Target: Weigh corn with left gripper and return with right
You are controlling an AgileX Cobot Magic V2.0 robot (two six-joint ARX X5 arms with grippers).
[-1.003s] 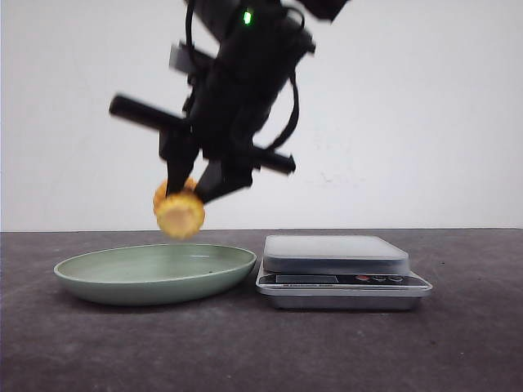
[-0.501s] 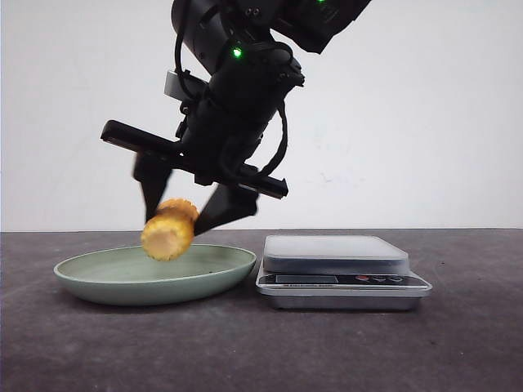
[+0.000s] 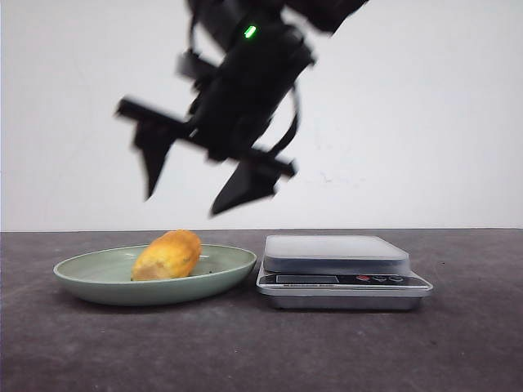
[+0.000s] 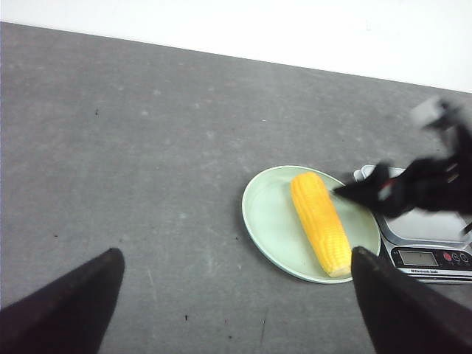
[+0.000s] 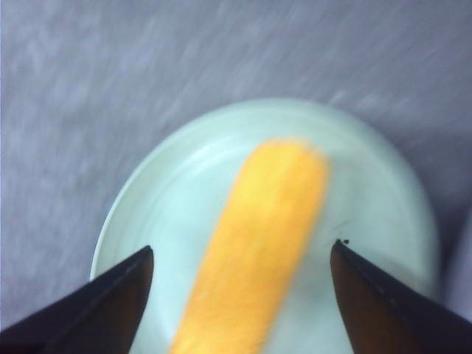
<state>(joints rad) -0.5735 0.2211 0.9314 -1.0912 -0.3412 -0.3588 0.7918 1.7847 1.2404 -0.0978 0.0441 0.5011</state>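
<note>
The yellow-orange corn [image 3: 167,255] lies on its side in the pale green plate [image 3: 90,273], touched by no gripper. My right gripper [image 3: 186,200] hangs open and empty above the plate, blurred by motion. In the right wrist view the corn [image 5: 258,236] lies on the plate [image 5: 169,199] below the open right gripper [image 5: 242,245]. My left gripper [image 4: 236,252] is open and empty, high and well back from the table. Its view shows the corn [image 4: 321,221], the plate [image 4: 265,221] and the right arm [image 4: 435,188]. The left gripper does not show in the front view.
A silver digital scale [image 3: 337,255] with nothing on its platform stands right beside the plate, on the right; it also shows in the left wrist view [image 4: 424,254]. The dark grey tabletop [image 3: 261,351] runs in front of both.
The right gripper held the corn above the plate, lowered it and opened. The corn now lies on the plate and the gripper has risen away from it.
</note>
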